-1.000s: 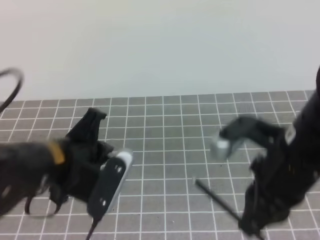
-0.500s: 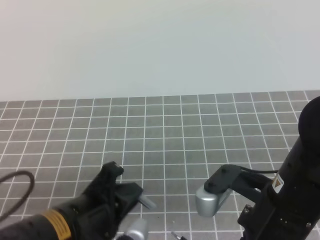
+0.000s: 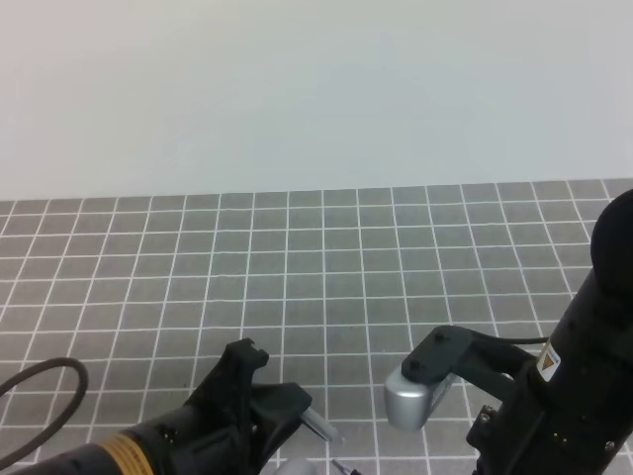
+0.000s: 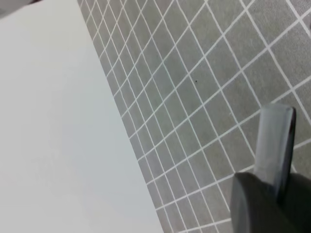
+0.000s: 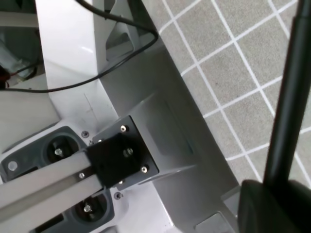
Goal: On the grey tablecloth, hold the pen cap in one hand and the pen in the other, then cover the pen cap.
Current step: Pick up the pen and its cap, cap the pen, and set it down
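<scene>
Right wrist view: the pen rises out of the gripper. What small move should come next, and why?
Probably swing the right gripper toward the left gripper, pen end leading. The pen looks clamped in the right gripper, the two grippers sit apart near the grey tablecloth's front edge, and the left wrist view shows the cap clearly.

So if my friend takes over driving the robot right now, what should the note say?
Left claw: low over the grey tablecloth at the near edge. It looks to be holding the pen cap.
Right claw: looks shut on the pen, which sticks out over the cloth.
The pen cap shows in the left wrist view.
Done: pen seems picked up.
Left: line both up, push the cap onto the pen.
</scene>
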You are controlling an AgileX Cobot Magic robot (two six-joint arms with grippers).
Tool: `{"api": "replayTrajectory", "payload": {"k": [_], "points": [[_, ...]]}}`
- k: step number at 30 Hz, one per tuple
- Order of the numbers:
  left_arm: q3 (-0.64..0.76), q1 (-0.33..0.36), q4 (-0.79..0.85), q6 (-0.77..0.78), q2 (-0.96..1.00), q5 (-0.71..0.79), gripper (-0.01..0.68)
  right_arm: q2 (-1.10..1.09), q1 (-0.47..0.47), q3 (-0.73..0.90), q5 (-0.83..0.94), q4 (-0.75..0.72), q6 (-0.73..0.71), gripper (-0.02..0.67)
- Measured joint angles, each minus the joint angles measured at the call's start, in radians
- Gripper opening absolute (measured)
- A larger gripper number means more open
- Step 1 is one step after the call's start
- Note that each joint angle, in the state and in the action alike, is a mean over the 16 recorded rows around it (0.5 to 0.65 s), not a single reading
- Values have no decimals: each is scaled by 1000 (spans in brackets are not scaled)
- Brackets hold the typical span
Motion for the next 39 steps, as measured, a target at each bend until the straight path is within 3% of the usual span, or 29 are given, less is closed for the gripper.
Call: {"api": "replayTrajectory", "payload": {"k": [27,39], "points": [[14,-2,0,-13,-46,57,80,11,0,0,-1,-15,-32,70],[15,-53,18,-10,-48,56,80,12,0,0,-8,-20,-35,70]]}}
